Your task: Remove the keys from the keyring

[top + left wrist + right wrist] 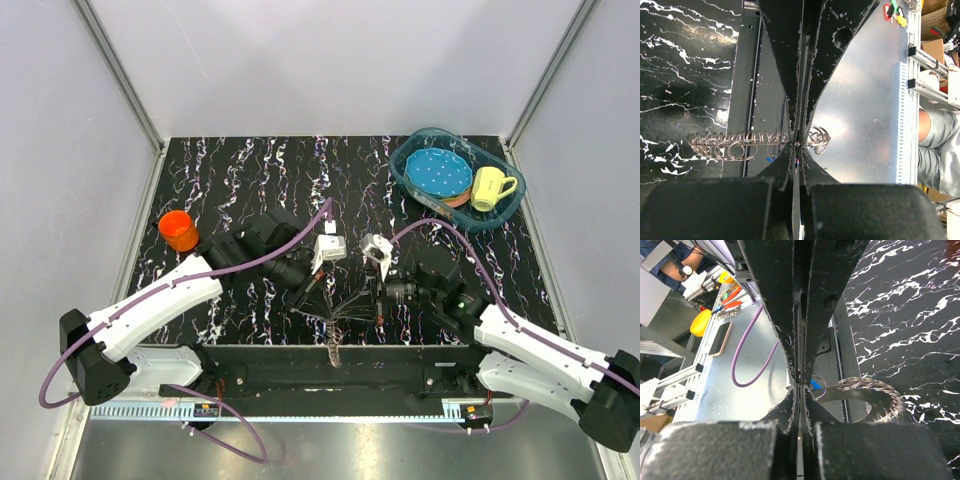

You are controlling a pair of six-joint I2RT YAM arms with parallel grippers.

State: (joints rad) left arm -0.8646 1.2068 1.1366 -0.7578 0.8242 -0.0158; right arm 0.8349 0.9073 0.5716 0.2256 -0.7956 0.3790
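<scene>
Tabletop (250, 170) was glossy black with white marbled veining, keyring (855, 394) smooth bright metal, keys (348, 305) dull grey metal, left gripper (798, 144) matt black plastic with pale scuffs, basin (398, 172) translucent blue plastic, mug (488, 188) glossy yellow.

The desk (250, 170) is black, marbled with white and faint purple veins. The cup (179, 230) is orange, the basin (505, 212) clear teal, the plate (439, 172) blue with white dots, the mug (490, 187) pale yellow. The keys (345, 305) are dark grey, the keyring (735, 146) silvery, the cable (270, 262) purple.
</scene>
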